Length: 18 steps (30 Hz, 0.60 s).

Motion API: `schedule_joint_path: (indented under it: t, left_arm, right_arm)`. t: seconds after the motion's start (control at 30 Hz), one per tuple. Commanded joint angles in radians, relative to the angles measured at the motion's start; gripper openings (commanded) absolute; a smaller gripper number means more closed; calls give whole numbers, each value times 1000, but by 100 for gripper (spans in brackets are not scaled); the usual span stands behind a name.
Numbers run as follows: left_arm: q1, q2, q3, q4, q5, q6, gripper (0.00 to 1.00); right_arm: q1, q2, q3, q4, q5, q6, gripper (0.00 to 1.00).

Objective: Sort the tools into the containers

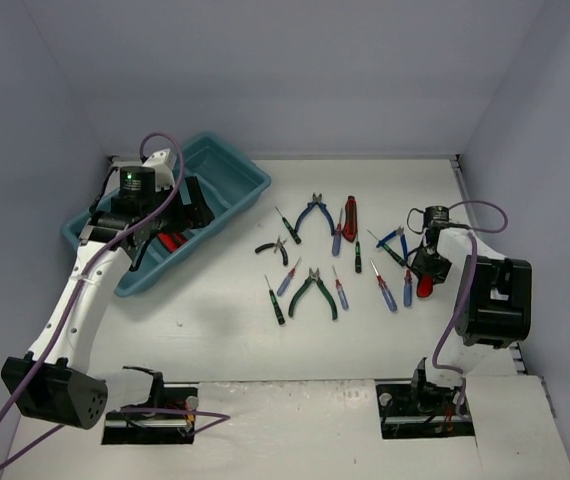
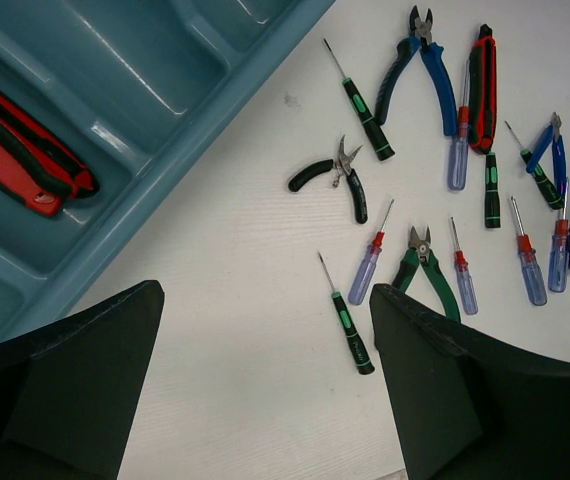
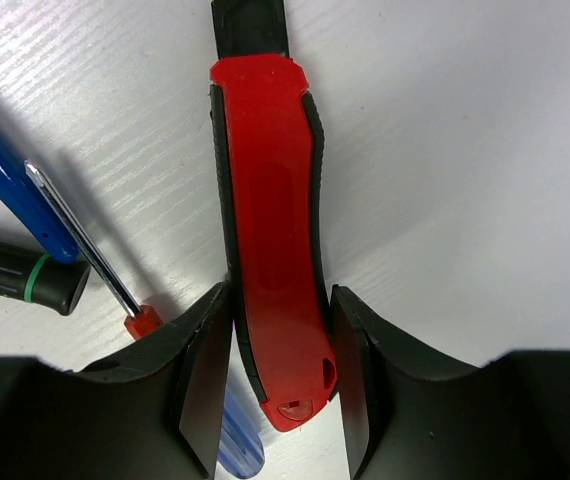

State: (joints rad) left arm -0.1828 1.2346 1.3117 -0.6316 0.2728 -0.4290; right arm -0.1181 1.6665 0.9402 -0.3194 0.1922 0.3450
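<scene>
The teal tray (image 1: 237,176) stands at the far left, with two red-handled cutters (image 1: 172,241) in one compartment; they also show in the left wrist view (image 2: 15,150). My left gripper (image 1: 193,205) hangs over the tray's right side, open and empty (image 2: 265,380). Loose tools lie mid-table: blue pliers (image 1: 315,215), a red cutter (image 1: 350,218), black pliers (image 1: 275,248), green pliers (image 1: 313,293) and several thin screwdrivers. My right gripper (image 1: 425,272) is low at the right end of the row, its fingers pressed on both sides of a red-handled cutter (image 3: 270,230).
A blue-handled, red-collared screwdriver (image 3: 85,245) and a green-banded one (image 3: 25,275) lie just left of the held cutter. A bare white strip of table (image 2: 255,290) lies between the tray (image 2: 155,205) and the tools. Grey walls enclose the table.
</scene>
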Motion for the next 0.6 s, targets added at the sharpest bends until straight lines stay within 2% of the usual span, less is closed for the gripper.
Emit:
schedule_joint_path:
  t: [0.0, 0.07, 0.3, 0.37, 0.57]
  left_arm:
    - [-14, -18, 28, 36, 30, 2, 82]
    - [-21, -15, 35, 37, 44, -6, 82]
    - [-79, -12, 78, 38, 68, -40, 82]
    - [-101, -12, 87, 61, 82, -69, 82]
    - [-177, -2, 70, 239, 120, -205, 82]
  right_arm:
    - [-2, -41, 55, -16, 9, 3, 5]
    - [0, -81, 62, -17, 16, 0, 1]
    - [45, -269, 76, -18, 14, -33, 0]
    - [83, -341, 91, -17, -34, -57, 0]
    - [338, -512, 143, 4, -156, -105, 0]
